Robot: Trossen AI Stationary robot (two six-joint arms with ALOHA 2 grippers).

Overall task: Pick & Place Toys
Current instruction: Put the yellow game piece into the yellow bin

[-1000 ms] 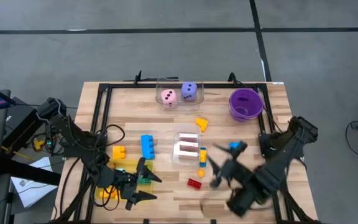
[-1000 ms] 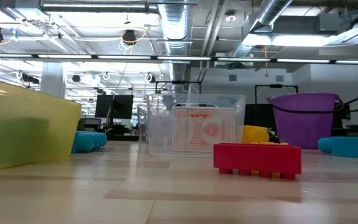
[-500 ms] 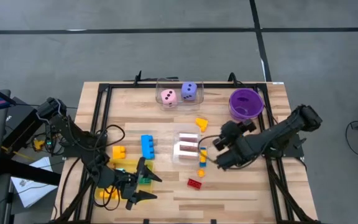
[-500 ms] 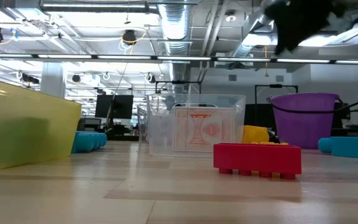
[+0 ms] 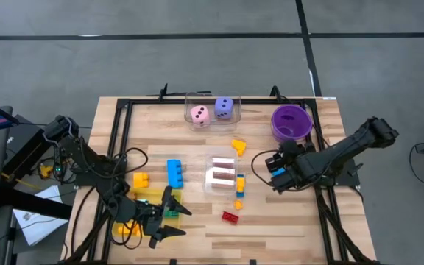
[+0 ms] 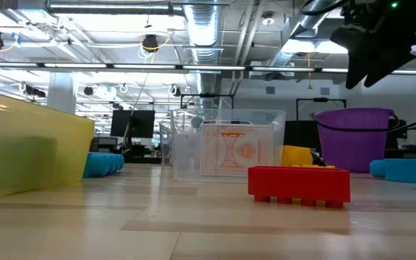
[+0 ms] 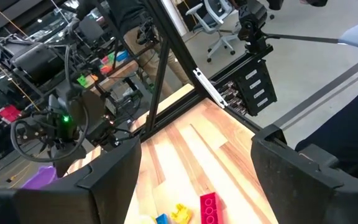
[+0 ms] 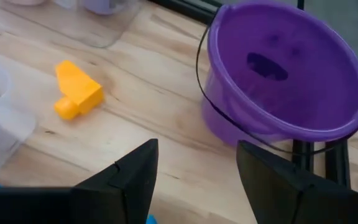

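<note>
Right tool [image 5: 273,168] hovers near the table's right edge, fingers apart over a blue brick [image 5: 276,171]. Left tool [image 5: 171,215] waits open at the front-left corner. Red brick [image 5: 230,216] lies near the front edge.

The bucket [image 8: 284,74] was purple, the brick [image 6: 299,184] red, the dice pink [image 5: 199,114] and purple [image 5: 225,108] with dark dots.
</note>
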